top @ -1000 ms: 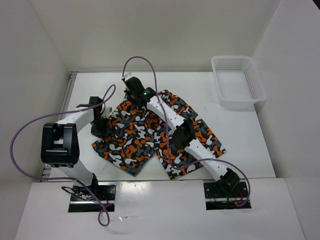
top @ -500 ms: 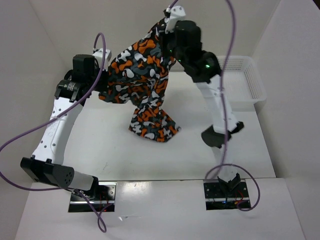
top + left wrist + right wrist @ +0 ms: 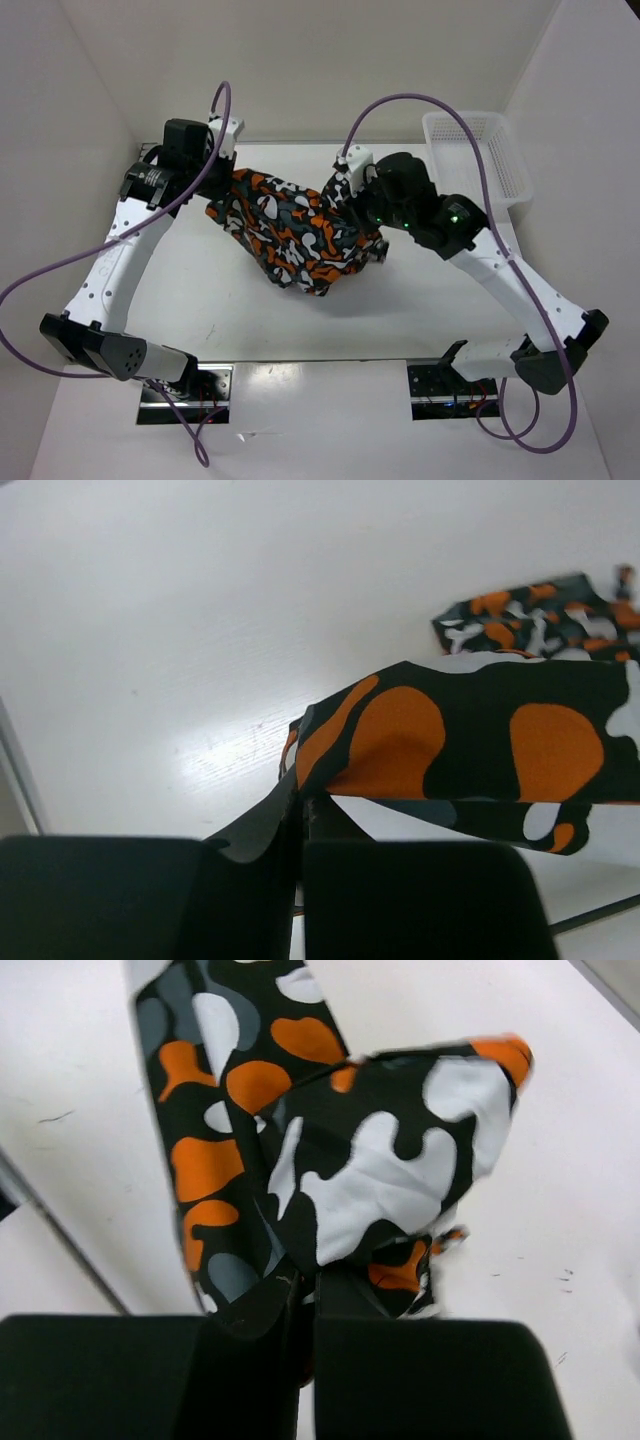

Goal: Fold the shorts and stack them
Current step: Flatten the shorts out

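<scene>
- The shorts (image 3: 300,235) hang bunched between the two grippers over the middle of the white table (image 3: 200,300); the cloth sags lowest at its near edge, and the top view does not show whether that fold rests on the table
- The left gripper (image 3: 220,185) pinches the left end of the shorts; in the left wrist view its jaws (image 3: 303,810) stand almost together with a thin edge of cloth clamped in the slit, and an orange-and-black band of the shorts (image 3: 470,730) stretches away to the right
- The right gripper (image 3: 342,198) grips the right end; in the right wrist view its jaws (image 3: 305,1285) are nearly closed on a gathered fold, and the shorts (image 3: 380,1180) bulge just above them
- The white mesh basket (image 3: 470,205) stands at the far right corner of the table, well apart from the shorts
</scene>
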Controlling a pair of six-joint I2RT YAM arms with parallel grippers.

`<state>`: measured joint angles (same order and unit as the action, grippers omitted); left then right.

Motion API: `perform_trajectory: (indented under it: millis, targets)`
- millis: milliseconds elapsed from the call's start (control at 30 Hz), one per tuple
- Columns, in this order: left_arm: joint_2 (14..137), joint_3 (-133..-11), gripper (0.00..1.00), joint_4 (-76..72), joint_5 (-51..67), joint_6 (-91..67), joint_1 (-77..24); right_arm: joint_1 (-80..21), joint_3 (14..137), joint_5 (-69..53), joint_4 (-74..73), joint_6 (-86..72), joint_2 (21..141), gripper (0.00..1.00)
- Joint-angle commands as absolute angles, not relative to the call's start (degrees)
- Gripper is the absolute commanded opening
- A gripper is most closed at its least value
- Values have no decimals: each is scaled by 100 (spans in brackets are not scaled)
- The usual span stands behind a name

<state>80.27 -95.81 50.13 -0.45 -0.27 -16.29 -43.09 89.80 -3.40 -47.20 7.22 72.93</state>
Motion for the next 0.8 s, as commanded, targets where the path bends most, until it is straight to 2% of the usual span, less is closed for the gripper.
perform_trajectory:
  millis: [0, 133, 300, 400, 467, 600, 767]
  targets:
    - [7840, -9545, 3, 5098, -755, 0, -1485, -4254, 8597, 253, -3210, 476, 7172, 0]
    - [7901, -9720, 3, 4826, -1344, 0, -1485, -4254, 8498, 308, -2366, -158, 7145, 0]
    - [8016, -9791, 3, 4658, -1635, 0, -1485, -4254, 8588, 1106, -890, -211, 7418, 0]
    - [7955, -9642, 3, 4658, -1635, 0, -1485, -4254, 7693, 1230, -397, -316, 6848, 0]
    - [7902, -9326, 3, 4658, -1635, 0, -1485, -4254, 6990, 951, -570, -195, 6419, 0]
    - [8094, -9149, 3, 4518, -1468, 0, -1485, -3544, 6232, 186, -397, 132, 6354, 0]
    - [8569, -10044, 2, 4167, -2003, 0, -1485, -2813, 6740, 770, 570, -53, 6574, 0]
